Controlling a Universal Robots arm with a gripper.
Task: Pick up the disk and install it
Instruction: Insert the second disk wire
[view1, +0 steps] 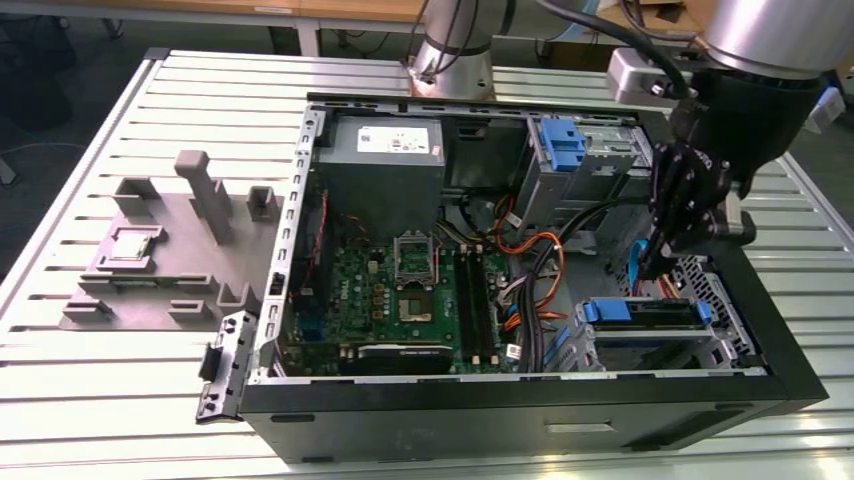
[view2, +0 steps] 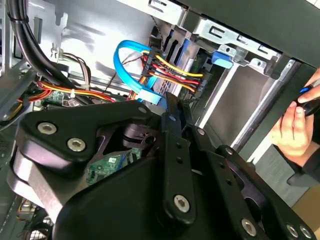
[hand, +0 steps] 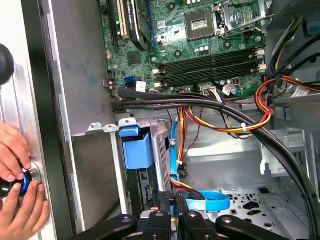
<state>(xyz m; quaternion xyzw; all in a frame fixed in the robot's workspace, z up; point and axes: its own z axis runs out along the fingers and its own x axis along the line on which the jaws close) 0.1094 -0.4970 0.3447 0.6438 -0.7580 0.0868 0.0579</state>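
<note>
the end effector (view1: 663, 262) hangs inside the open computer case (view1: 334, 420) at the exterior view's right, just above the disk (view1: 650, 314) seated in its bay at lower right. i cannot tell its finger state. judged: seating step; next calls for careful downward pressure.

— How is the arm (view1: 747, 60) posed?
— It is seen at the exterior view's right, reaching steeply downward, with the gripper (view1: 663, 262) lowest.
— And the fingers (view2: 175, 125)?
— In the second wrist view they are seen drawn together, with hardly any gap left between them.
</note>
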